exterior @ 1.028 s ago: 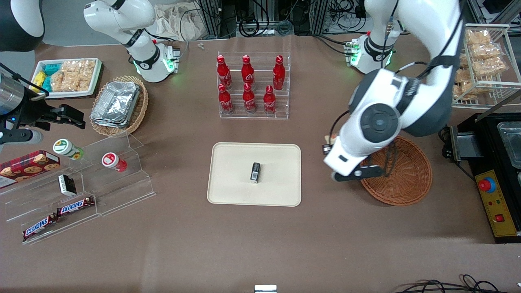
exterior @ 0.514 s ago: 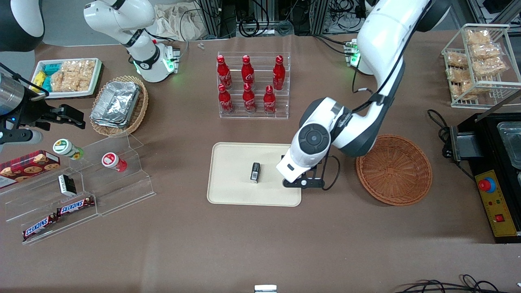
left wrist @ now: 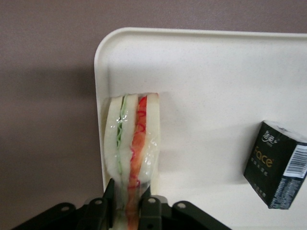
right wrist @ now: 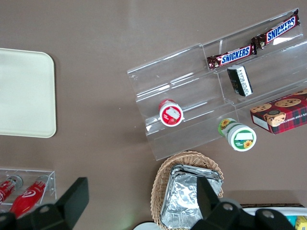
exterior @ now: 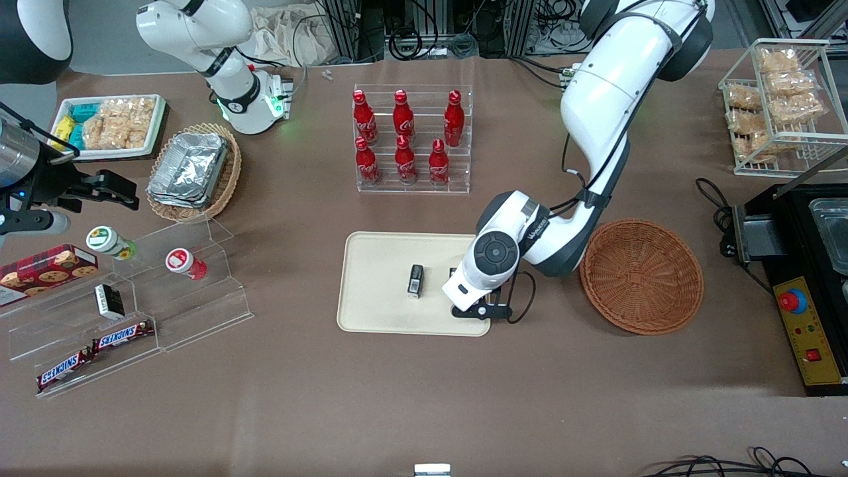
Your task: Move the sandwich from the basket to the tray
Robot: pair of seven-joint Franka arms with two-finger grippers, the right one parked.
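The gripper [left wrist: 128, 203] is seen poised low over one corner of the cream-beige tray [left wrist: 201, 72], its two black fingers [left wrist: 146, 211] pinched against the sides of the sandwich [left wrist: 132, 139]. The sandwich, a clear-wrapped wedge of white bread, is held on edge so that its green and orange-red filling layers are shown running away from the fingers. It is positioned just inside the tray's rounded rim, though whether it is touching the tray surface cannot be told. A small black box [left wrist: 274, 165] is seen lying on the tray near the gripper, apart from the sandwich. In the front view, the gripper [exterior: 478, 309] is shown over the tray [exterior: 377, 265] at the corner nearest the camera on the working arm's side, with the sandwich hidden beneath the white wrist. The black box [exterior: 415, 281] is found beside the gripper, toward the tray's middle. The reddish-brown woven basket [exterior: 641, 275] is left well apart from the gripper, toward the working arm's end of the table, with nothing visible in it. A clear rack of red bottles [exterior: 411, 139] is seen farther from the camera than the gripper.
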